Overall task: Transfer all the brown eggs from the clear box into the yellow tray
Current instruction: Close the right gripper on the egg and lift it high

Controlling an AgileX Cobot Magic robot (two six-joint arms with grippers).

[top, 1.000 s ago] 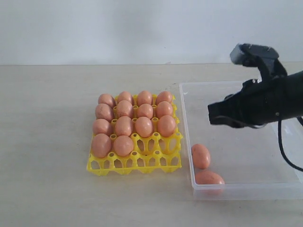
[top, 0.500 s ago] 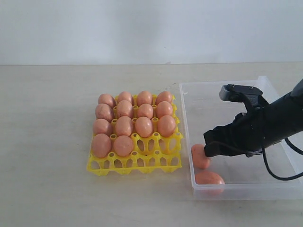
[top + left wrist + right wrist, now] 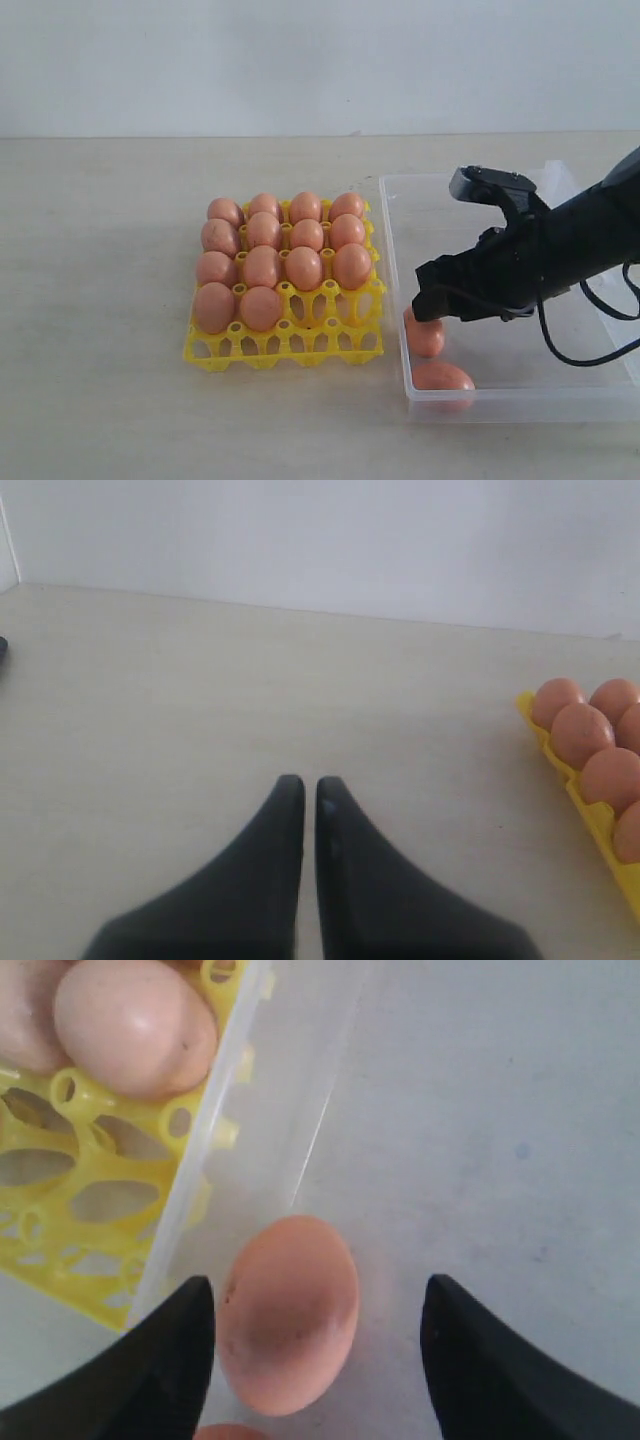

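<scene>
- Brown eggs [image 3: 305, 268]: fourteen are seated in the yellow tray [image 3: 300, 355]. Two lie in the clear box [image 3: 470, 215], at its near-left corner.
- Left gripper [image 3: 302, 785]: jaws almost together, holding nothing, over bare table [image 3: 150, 680] to the left of the tray. Low risk. It only matters if it swings into the tray's outer row of eggs.
- Yellow tray: the free cups are at the near right, beside the box. An egg landed on a post instead of in a cup would roll off. A descent close to the seated eggs could knock them.
- Clear box: its left wall is just beside the target egg. In the right wrist view one finger [image 3: 170, 1350] sits between wall and egg, so it could snag the wall and drag the light box or shove it into the tray.
- Target egg [image 3: 424, 338] [image 3: 290, 1310]: it lies between the fingers but nearer the wall-side one. An uneven close would push it sideways first. The smooth oval shell could squirt out, and too much force would crack it.
- Second egg [image 3: 441, 378] [image 3: 230, 1432]: just beside the target; contact unclear. It could get nudged and roll.
- Right gripper [image 3: 430, 305] [image 3: 315, 1305]: jaws wide, straddling the target egg, nothing gripped yet. Can't tell whether the tips touch the box floor; if too high, it pinches above the egg's widest part and slips.
</scene>
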